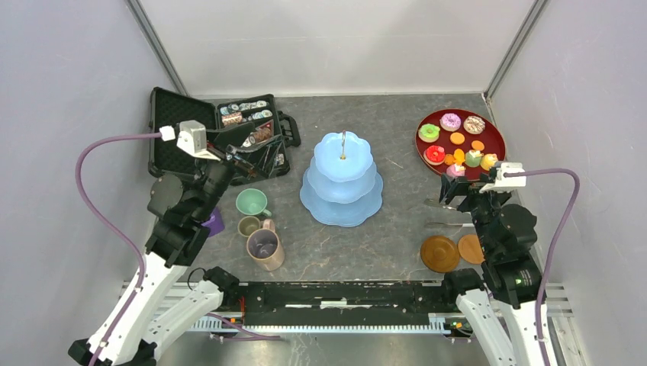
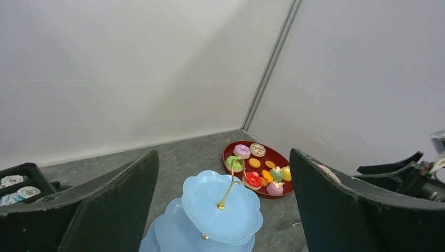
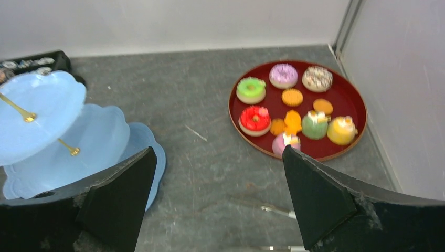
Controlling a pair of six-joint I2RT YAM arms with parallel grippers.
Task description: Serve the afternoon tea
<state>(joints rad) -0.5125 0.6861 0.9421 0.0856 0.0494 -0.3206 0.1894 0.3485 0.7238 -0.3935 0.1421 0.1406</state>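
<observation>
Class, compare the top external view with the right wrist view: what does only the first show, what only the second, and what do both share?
Only the top external view: the tan mug, green cup, small olive cup, two brown coasters and the left arm. Only the right wrist view: the inner faces of its own fingers, wide apart, nothing between them. Both: the blue cake stand, the dark-red tray of donuts and cakes, and the black case.
</observation>
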